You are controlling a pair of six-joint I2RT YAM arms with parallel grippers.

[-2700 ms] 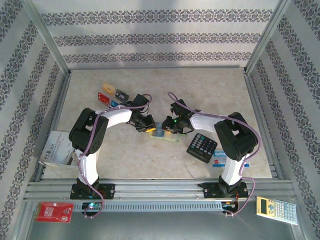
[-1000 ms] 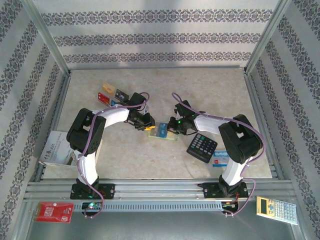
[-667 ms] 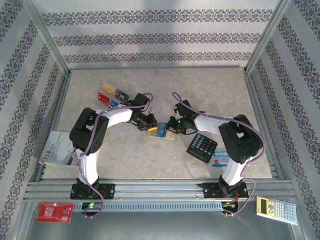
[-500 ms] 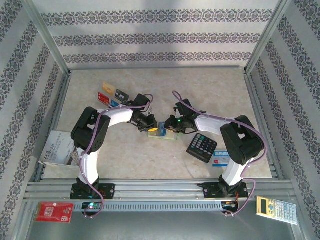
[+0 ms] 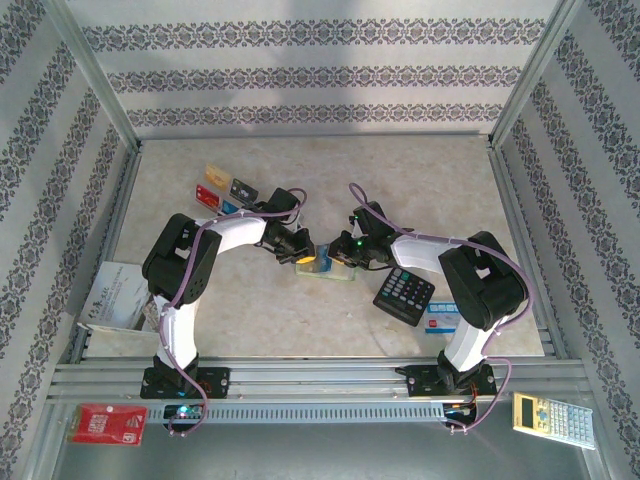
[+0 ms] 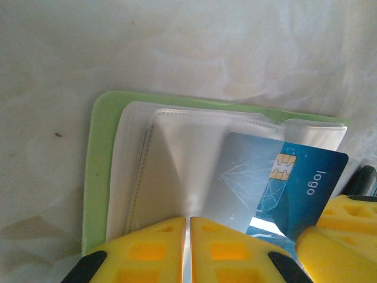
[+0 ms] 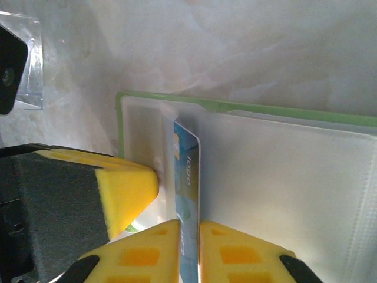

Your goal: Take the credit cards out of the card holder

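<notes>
Arms (image 5: pixel 232 232) bend inward to the card holder (image 6: pixel 97 177), left hand (image 6: pixel 187 221) pinching its sleeve (image 6: pixel 177 165), right hand (image 7: pixel 189 224) pinching the blue card (image 7: pixel 187 154).

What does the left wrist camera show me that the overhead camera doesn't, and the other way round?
Left wrist camera: the gold chip and the word "logo" on the blue card, and the clear sleeve it sticks out of. Overhead camera: the loose cards laid out at the far left, and a black calculator. Both: the green card holder, the blue card, and the left pincer closed on the holder.
</notes>
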